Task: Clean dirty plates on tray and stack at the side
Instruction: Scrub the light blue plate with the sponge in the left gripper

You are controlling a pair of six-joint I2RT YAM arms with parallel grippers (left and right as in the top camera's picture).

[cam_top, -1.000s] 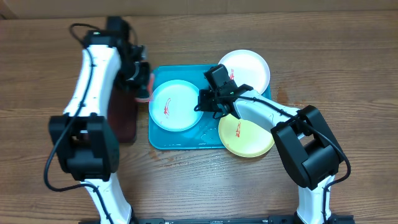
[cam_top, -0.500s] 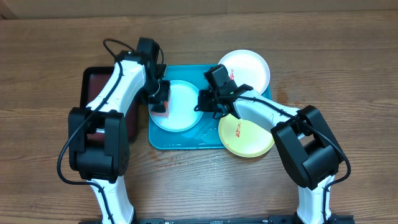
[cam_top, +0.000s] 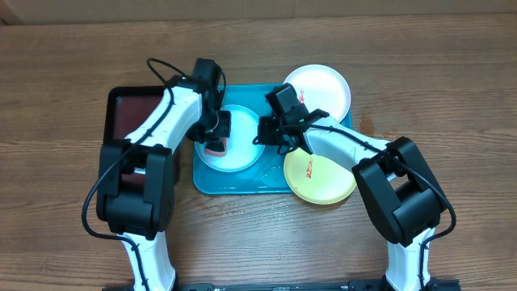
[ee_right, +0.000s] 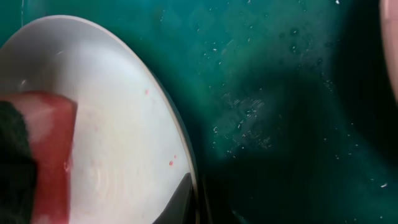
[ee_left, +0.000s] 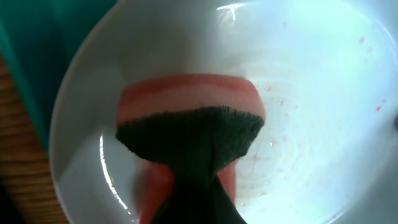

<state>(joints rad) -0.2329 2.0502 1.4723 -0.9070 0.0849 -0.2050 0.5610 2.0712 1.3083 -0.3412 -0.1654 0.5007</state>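
The light blue plate (cam_top: 242,153) lies on the left half of the turquoise tray (cam_top: 242,183). My left gripper (cam_top: 216,131) is shut on a red sponge with a dark green scrub face (cam_top: 214,146) and presses it onto this plate's left part. In the left wrist view the sponge (ee_left: 186,118) sits on the plate (ee_left: 311,93), which carries faint red specks. My right gripper (cam_top: 265,133) is shut on the plate's right rim (ee_right: 180,149). The white plate (cam_top: 319,85) and the yellow-green plate (cam_top: 319,178), which has a red smear, overlap the tray's right edge.
A dark red tray with a black rim (cam_top: 129,113) stands left of the turquoise tray, under the left arm. The turquoise tray's bare floor (ee_right: 280,93) is wet with droplets. Wooden table lies all around.
My left arm swung right from the dark red tray with the sponge and set it on the light blue plate, covering its red smear. The right arm has not moved.
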